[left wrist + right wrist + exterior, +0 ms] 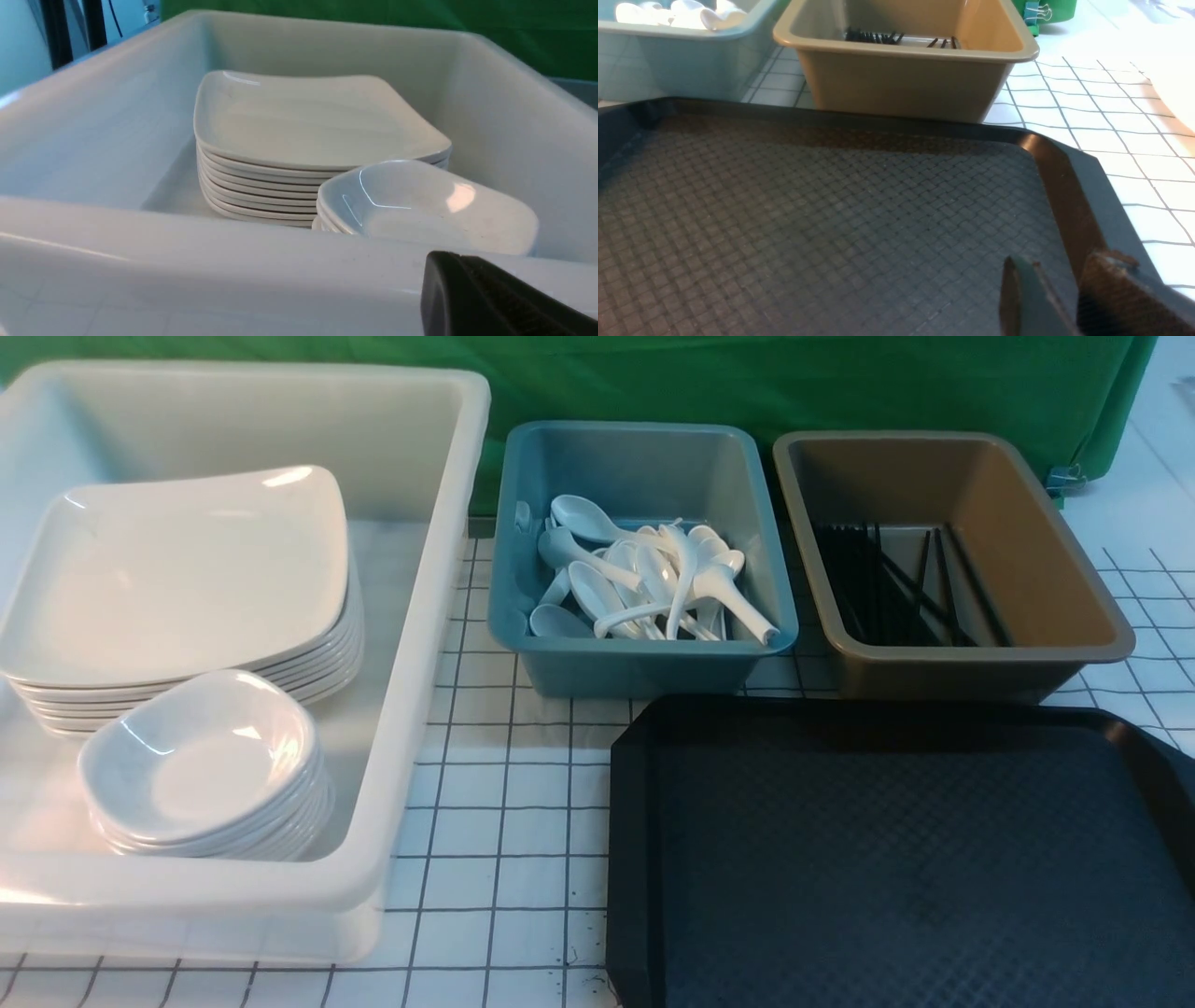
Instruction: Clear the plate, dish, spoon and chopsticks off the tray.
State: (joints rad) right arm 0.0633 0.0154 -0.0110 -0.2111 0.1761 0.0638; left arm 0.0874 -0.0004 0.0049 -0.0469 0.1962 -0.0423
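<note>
Around my bare tray (644, 821): tub (439, 616) holds plates (177, 569) and dishes (201, 756); blue bin (644, 667) spoons (653, 579); brown bin (943, 667) chopsticks (887, 588). Left gripper (490, 298) clenched empty; right gripper (1055, 298) parted, holding nothing.

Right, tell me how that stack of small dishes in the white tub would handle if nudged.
The dishes look glossy, so probably slippery. Stacked several high with the top one slightly tilted, they might slide or topple. They appear rigid, probably chippable.

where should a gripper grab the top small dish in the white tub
By the upturned rim of the top dish, on its side facing the tub's open floor, coming from above. It nests on a stack, so only the rim is free; plates crowd the far side, the tub wall the near side.
</note>
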